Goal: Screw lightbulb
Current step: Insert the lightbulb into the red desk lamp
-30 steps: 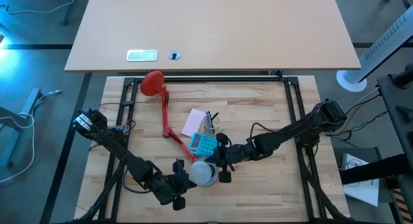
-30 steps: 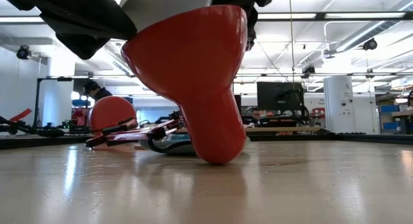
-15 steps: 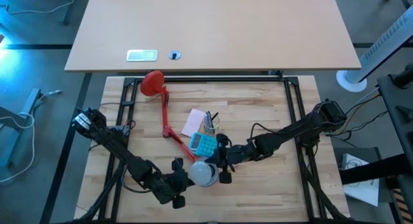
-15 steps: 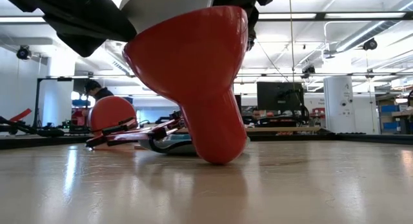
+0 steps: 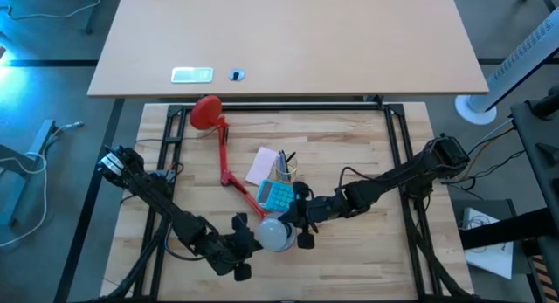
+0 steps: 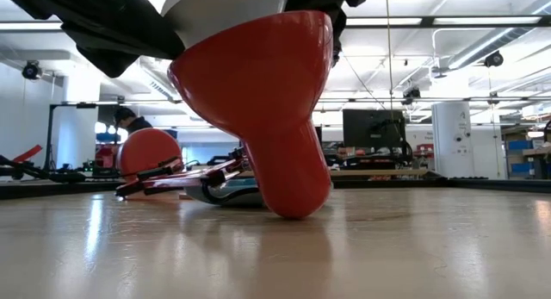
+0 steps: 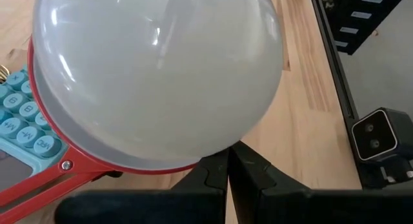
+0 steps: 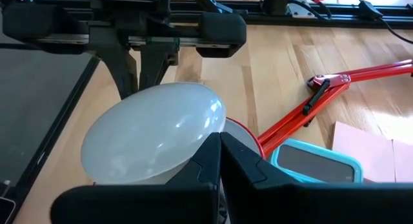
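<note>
The lightbulb (image 8: 151, 132), a smooth milky-white dome, sits in the red lamp shade (image 6: 258, 109), squeezed between both tools. The left tool (image 5: 243, 251) and right tool (image 5: 300, 226) each press narrowed fingers against it above the tabletop (image 5: 349, 259).

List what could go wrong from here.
1. The shade rests tilted on its narrow end, so twisting the bulb could roll it.
2. The left gripper and right gripper crowd the bulb from opposite sides and may collide.
3. If the lamp arm shifts, it could shove the calculator beside it.
</note>
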Controlling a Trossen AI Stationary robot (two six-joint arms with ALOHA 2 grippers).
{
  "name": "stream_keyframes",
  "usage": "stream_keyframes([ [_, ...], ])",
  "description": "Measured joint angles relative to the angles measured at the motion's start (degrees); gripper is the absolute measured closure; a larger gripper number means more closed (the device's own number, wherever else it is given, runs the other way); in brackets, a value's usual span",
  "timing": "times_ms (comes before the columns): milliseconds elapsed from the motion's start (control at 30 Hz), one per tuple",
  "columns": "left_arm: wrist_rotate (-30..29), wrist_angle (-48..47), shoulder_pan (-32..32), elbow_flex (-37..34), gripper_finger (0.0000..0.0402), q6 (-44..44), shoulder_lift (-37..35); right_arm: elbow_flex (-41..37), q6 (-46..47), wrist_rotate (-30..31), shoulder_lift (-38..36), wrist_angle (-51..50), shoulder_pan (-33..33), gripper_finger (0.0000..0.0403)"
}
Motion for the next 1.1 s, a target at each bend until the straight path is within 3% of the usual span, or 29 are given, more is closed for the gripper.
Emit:
stream_keyframes([
  [633,-0.3,-2.0,1.2,-0.2,0.0401,-8.3,-1.7,0.0,0.0,0.0,-1.0,-2.3,0.0,0.0403],
  [1100,-0.8,-1.7,2.0,-1.8,0.0402,-7.9,-1.9,0.0,0.6,-0.2,-1.9,-2.7,1.3,0.0403],
])
